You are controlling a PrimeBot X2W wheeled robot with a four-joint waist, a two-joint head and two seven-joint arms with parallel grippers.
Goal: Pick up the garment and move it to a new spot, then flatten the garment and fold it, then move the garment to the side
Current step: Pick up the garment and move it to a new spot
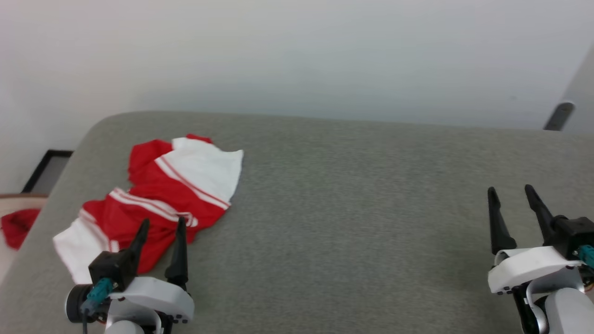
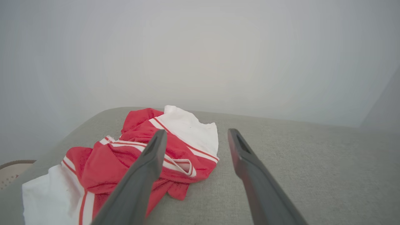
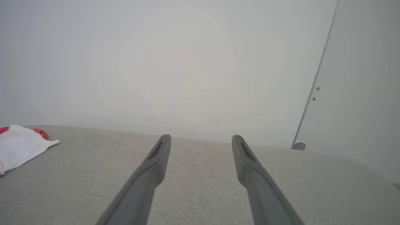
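Head view, garment: the garment [image 1: 176, 185] lies crumpled at about 9 o'clock from the picture's middle, on the left part of a grey padded surface [image 1: 362, 208]. It is red with white sleeves and red-and-white stripe trim.
Head view, left gripper: the left gripper [image 1: 163, 221] sits at 7 o'clock with its two dark fingers spread apart and nothing between them. The tips overlap the garment's near red edge, but contact cannot be told.
Head view, right gripper: the right gripper [image 1: 510, 188] sits at 4 o'clock with its jaws apart and empty, over bare surface and well apart from the garment.
Head view, surroundings: a pale wall [image 1: 297, 55] is at 12 o'clock, and a red cloth [image 1: 17, 225] lies off the surface at the 9 o'clock edge.
Left wrist view, garment: the garment [image 2: 193, 134] spreads from the middle towards 8 o'clock, with a white sleeve at its far end and another at the near-left corner.
Left wrist view, left gripper: on the left gripper [image 2: 197, 131], one finger crosses the red fabric and the other lies over bare grey surface [image 2: 312, 162] at 5 o'clock. The gap is wide and holds nothing.
Right wrist view, right gripper: the fingers of the right gripper [image 3: 201, 137] stand apart, with nothing gripped and only grey surface [image 3: 200, 187] between them.
Right wrist view, garment: a white sleeve with a red edge of the garment [image 3: 18, 147] shows at 9 o'clock, far from the fingers.
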